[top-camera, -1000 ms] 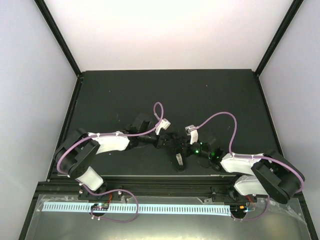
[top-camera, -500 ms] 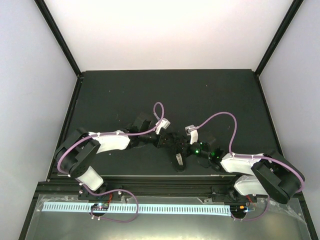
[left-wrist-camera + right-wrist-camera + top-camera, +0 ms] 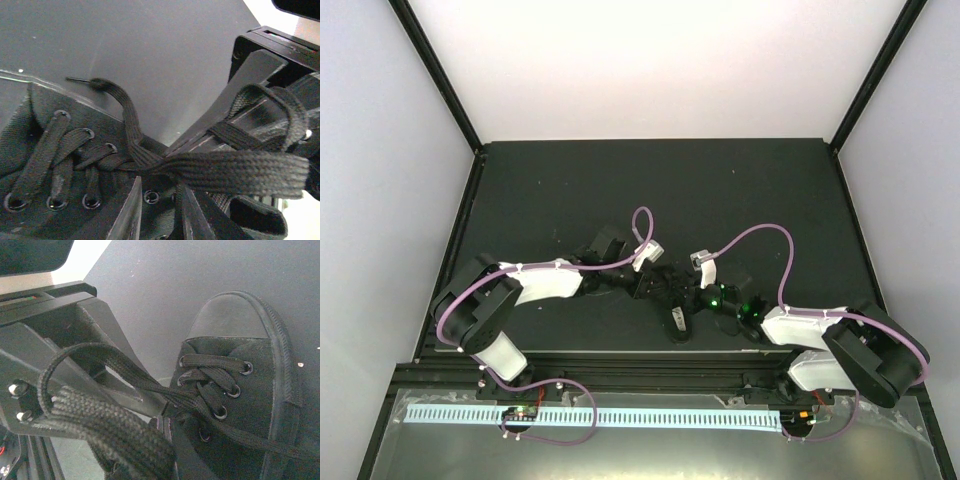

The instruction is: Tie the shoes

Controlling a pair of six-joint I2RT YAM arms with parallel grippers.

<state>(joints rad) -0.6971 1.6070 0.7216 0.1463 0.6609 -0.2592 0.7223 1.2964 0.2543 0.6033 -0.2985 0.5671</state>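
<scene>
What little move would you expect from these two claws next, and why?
Probably the left gripper should close on the broad lace lying across its fingertips. Its jaws stand slightly apart, holding nothing, while the right gripper is shut beside the first crossing on the shoe. No bow is tied yet, so both ends likely need holding.

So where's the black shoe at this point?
In the top view, the small all-black lace-up shoe sits mid-width by the near edge of the black table, between the left end effector and the right end effector.
</scene>
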